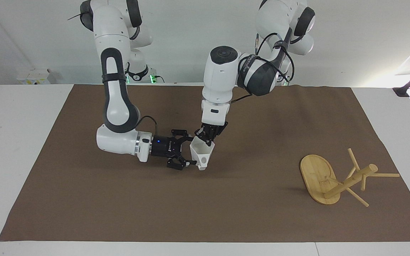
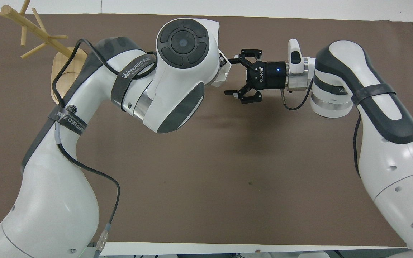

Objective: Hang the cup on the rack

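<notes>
- The white faceted cup (image 1: 201,153) hangs in the air above the middle of the brown mat (image 1: 226,213), tilted, its hexagonal mouth turned up toward the robots.
- The left gripper (image 1: 208,138) comes down from above and is clenched on the cup's upper rim; its fingertips meet on the wall at the highest edge of the cup.
- In the overhead view only a corner of the cup (image 2: 224,73) shows from under the left arm's wrist, and the left gripper itself is hidden there.
- The right gripper (image 1: 188,154) lies level, pointing toward the left arm's end of the table, with its jaws released and spread wide.
- The cup stands just off the tips of those spread jaws, at their mouth; the lower fingertip (image 1: 190,163) ends close beside the cup's narrow bottom, and I cannot tell whether it touches.
- From overhead the right gripper (image 2: 232,75) shows its two fingers apart, with the cup's visible corner just beside the gap between them.
- The bamboo mug rack (image 1: 336,179) stands upright on the mat toward the left arm's end of the table, well apart from the cup, its oval base (image 1: 317,174) flat and its pegs splayed.
</notes>
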`<state>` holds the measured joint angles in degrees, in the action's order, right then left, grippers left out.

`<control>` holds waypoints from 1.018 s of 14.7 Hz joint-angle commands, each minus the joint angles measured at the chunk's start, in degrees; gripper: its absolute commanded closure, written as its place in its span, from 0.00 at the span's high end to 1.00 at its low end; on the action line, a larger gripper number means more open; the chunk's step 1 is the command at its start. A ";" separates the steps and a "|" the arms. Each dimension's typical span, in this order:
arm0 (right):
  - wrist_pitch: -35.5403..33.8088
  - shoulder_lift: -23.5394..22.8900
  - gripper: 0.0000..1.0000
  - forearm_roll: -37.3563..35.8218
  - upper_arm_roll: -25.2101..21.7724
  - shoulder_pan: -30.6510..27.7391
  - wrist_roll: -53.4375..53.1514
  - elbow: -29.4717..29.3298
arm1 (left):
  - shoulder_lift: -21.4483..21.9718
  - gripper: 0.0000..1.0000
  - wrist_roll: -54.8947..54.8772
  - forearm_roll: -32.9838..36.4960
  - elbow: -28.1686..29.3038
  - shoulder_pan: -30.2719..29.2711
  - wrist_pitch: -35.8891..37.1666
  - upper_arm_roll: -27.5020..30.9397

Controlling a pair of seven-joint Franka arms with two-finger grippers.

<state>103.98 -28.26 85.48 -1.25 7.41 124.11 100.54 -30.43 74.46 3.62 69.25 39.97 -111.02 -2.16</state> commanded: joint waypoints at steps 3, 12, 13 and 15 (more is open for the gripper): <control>-8.35 1.81 1.00 -13.38 0.37 -10.90 0.61 1.51 | 2.38 0.00 10.34 9.99 5.16 -1.11 -6.90 1.10; -10.02 22.97 1.00 -53.90 0.02 -16.99 -31.25 0.45 | 20.58 0.00 10.00 14.31 51.75 -14.46 -62.41 1.98; -10.46 24.82 1.00 -56.97 -0.07 -16.82 -35.82 0.36 | 20.50 0.00 8.61 14.40 53.69 -16.65 -68.66 1.98; -10.64 27.63 1.00 -64.96 0.37 -16.20 -45.83 -0.16 | 20.32 0.00 4.56 14.40 56.68 -20.09 -75.81 1.81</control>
<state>93.11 -2.84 26.72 -1.52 -9.12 86.59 99.55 -12.41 81.49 16.80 120.60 22.97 -180.07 0.12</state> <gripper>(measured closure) 0.000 0.965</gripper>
